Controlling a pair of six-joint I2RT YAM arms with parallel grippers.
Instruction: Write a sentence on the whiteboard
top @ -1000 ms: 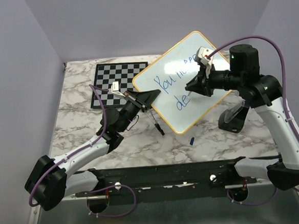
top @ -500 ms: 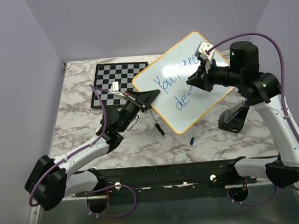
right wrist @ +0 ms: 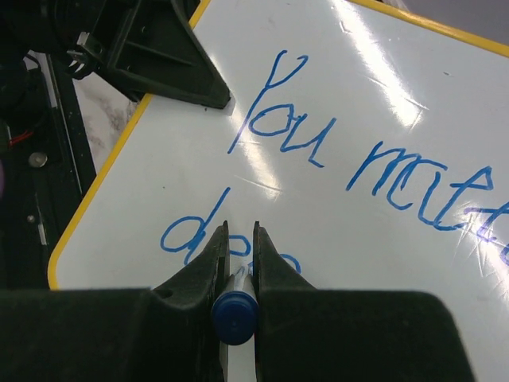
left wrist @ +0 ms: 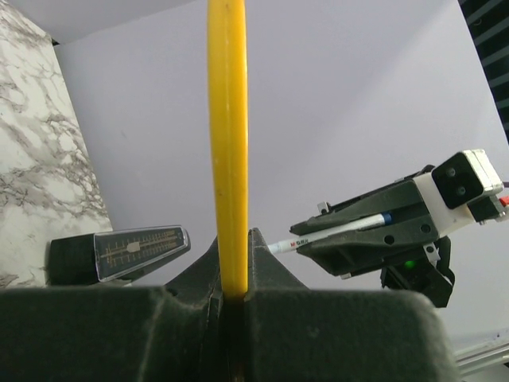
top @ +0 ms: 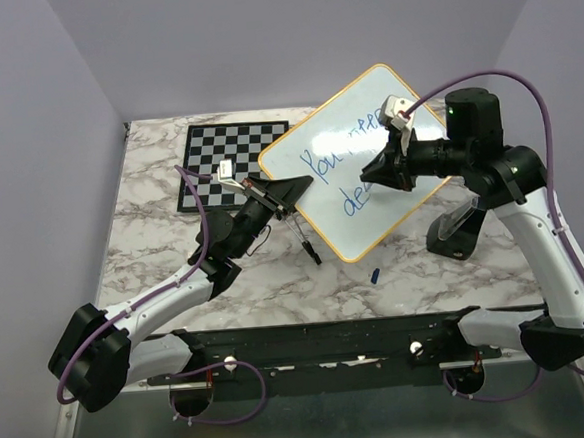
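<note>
Your right gripper (top: 371,172) is pressed together on the marker (right wrist: 235,317), whose blue end cap sits between the fingers in the right wrist view, with its tip against the whiteboard (top: 338,126). Half a second ago this gripper sat slightly higher on the board, still near the second line. It has now dropped back a little, about where it was a second ago.

Your left gripper (top: 292,190) has not moved. It still pinches the yellow frame at the whiteboard's left edge, and the left wrist view shows the frame running straight up between its fingers.

Beneath everything, the marble surface (top: 153,239) looks the same as before. The whiteboard stands tilted above the middle of it, with its far corner highest, and holds the same pose as in the earlier frames.

The sentence (top: 326,162) has grown. The first line begins "You matt", with the rest cut off in the wrist view. The second line, which read "de" a second ago, now shows a further letter partly hidden behind the gripper.

The chessboard (top: 217,149) lies flat to the left behind the whiteboard. A black stand (top: 451,230) sits to the right under your right arm. A loose dark pen (top: 309,246) and a small blue cap (top: 374,273) lie on the surface near the whiteboard's lower edge, both unmoved.
</note>
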